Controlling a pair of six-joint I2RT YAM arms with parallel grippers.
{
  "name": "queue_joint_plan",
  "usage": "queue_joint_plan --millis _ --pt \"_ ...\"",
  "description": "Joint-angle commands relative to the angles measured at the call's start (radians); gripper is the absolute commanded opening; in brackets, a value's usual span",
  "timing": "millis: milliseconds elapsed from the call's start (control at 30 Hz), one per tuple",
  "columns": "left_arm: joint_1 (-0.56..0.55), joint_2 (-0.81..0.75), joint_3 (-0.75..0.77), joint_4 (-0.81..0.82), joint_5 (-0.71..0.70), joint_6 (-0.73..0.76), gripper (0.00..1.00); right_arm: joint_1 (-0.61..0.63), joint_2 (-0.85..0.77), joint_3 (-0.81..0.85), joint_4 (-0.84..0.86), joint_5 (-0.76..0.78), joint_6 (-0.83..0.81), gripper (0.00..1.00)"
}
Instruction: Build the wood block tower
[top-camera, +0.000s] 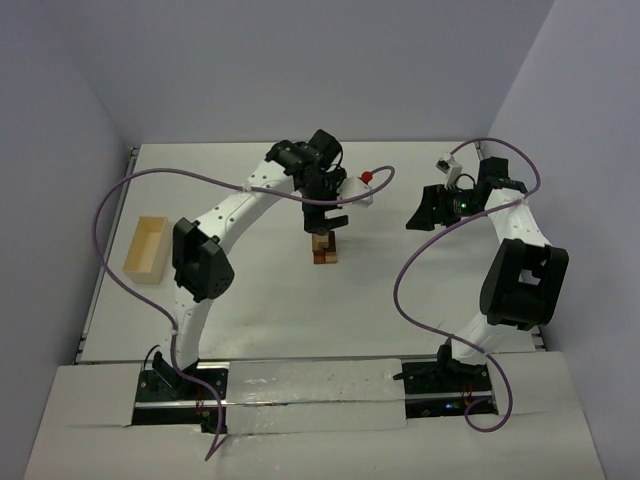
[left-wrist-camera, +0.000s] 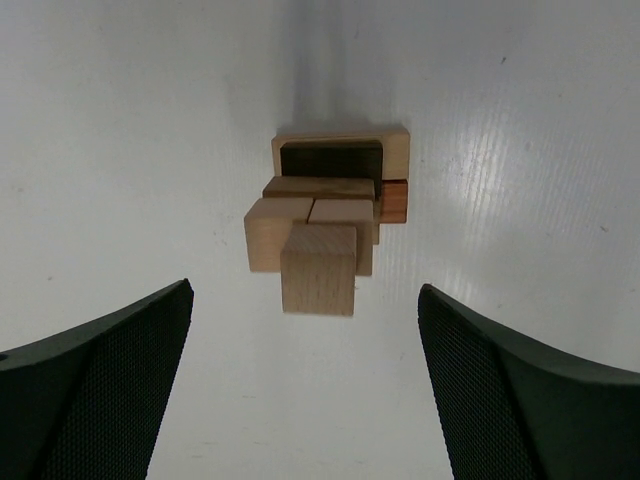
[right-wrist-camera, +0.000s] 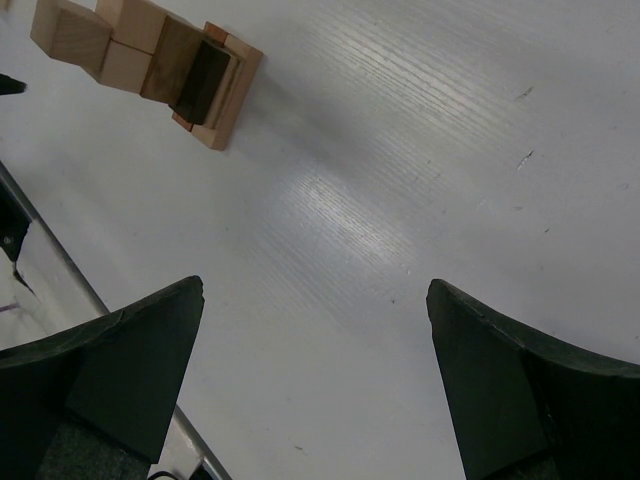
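Observation:
The tower (top-camera: 323, 248) stands mid-table, a small stack of wood blocks. From above in the left wrist view it shows tan blocks (left-wrist-camera: 318, 268) on top and a dark block (left-wrist-camera: 331, 160) and a reddish-brown one (left-wrist-camera: 394, 201) lower down. It also shows in the right wrist view (right-wrist-camera: 150, 60) at the top left. My left gripper (top-camera: 326, 222) hangs just above the tower, open and empty, fingers (left-wrist-camera: 100, 385) wide on both sides. My right gripper (top-camera: 424, 212) is open and empty, off to the right of the tower over bare table.
A pale wooden box (top-camera: 146, 249) lies at the left side of the table. A small white piece with a red knob (top-camera: 364, 184) is part of my left arm, near the wrist. The table's metal edge (right-wrist-camera: 60, 265) shows at the left of the right wrist view.

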Motion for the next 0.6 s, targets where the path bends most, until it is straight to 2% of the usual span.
queue_joint_plan --millis 0,33,100,233,433,567 --pt "0.012 -0.267 -0.114 0.164 -0.001 -0.072 0.99 0.024 -0.007 0.036 0.009 0.001 0.013 1.0" --pt "0.019 -0.299 -0.15 0.177 -0.002 -0.095 0.99 0.031 -0.008 0.037 0.014 0.005 0.015 1.0" --pt "0.059 -0.409 -0.273 0.312 -0.028 -0.194 0.99 0.056 -0.018 0.044 0.023 0.021 0.028 1.0" --pt "0.221 -0.591 -0.46 0.517 0.081 -0.414 0.99 0.116 -0.019 0.08 0.02 0.058 0.049 1.0" --pt "0.461 -0.656 -0.617 0.492 0.161 -0.592 0.99 0.187 -0.039 0.141 0.028 0.123 0.079 1.0" --pt "0.633 -0.755 -0.881 0.628 0.207 -0.686 0.99 0.233 -0.065 0.133 0.085 0.159 0.145 1.0"
